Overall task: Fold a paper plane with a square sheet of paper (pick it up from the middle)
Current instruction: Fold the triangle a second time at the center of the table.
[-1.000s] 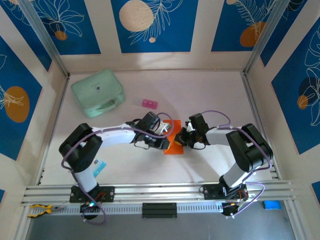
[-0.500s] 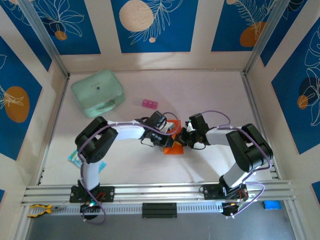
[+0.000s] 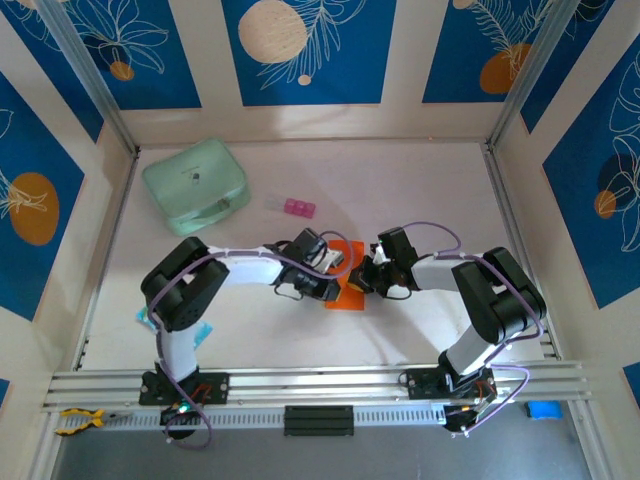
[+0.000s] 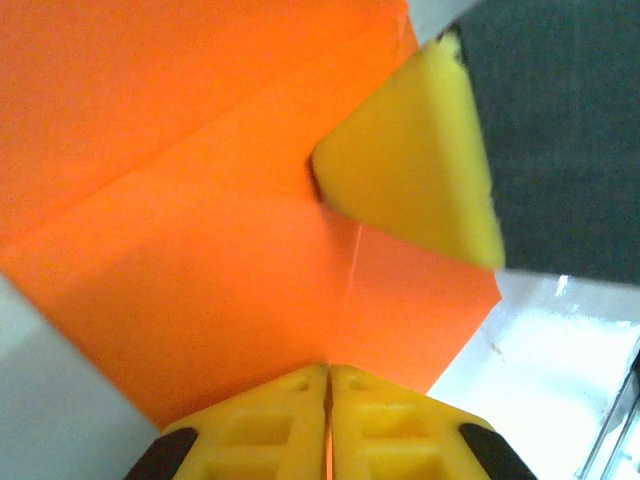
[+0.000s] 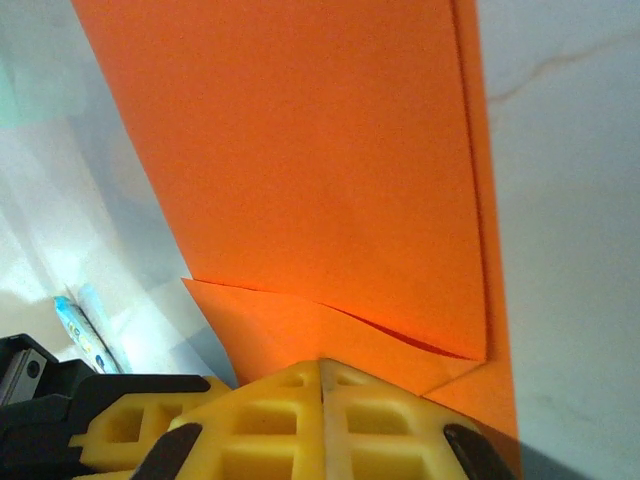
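The square sheet of paper [image 3: 346,293], bright orange and partly folded into layers with creases, lies at the table's middle between both grippers. My left gripper [image 3: 337,267] meets it from the left. In the left wrist view its yellow fingers [image 4: 270,420] are closed together at the paper's [image 4: 200,250] near edge, with a thin orange sliver in the seam of the left gripper [image 4: 328,372]. My right gripper [image 3: 363,279] comes from the right, shut, its tip [image 4: 420,170] pressed against the sheet. In the right wrist view the right gripper [image 5: 322,365] is shut, bearing against the lowest layer of the paper [image 5: 320,150].
A mint-green case [image 3: 196,185] sits at the back left, with a small pink block [image 3: 298,208] to its right. A light blue packet [image 3: 200,331] lies beside the left arm's base. The metal rail [image 3: 320,385] runs along the near edge.
The left arm's elbow has swung inward and its gripper has shifted slightly right, still at the paper. The orange sheet reaches about as far toward the back as before. The right arm has stayed put.
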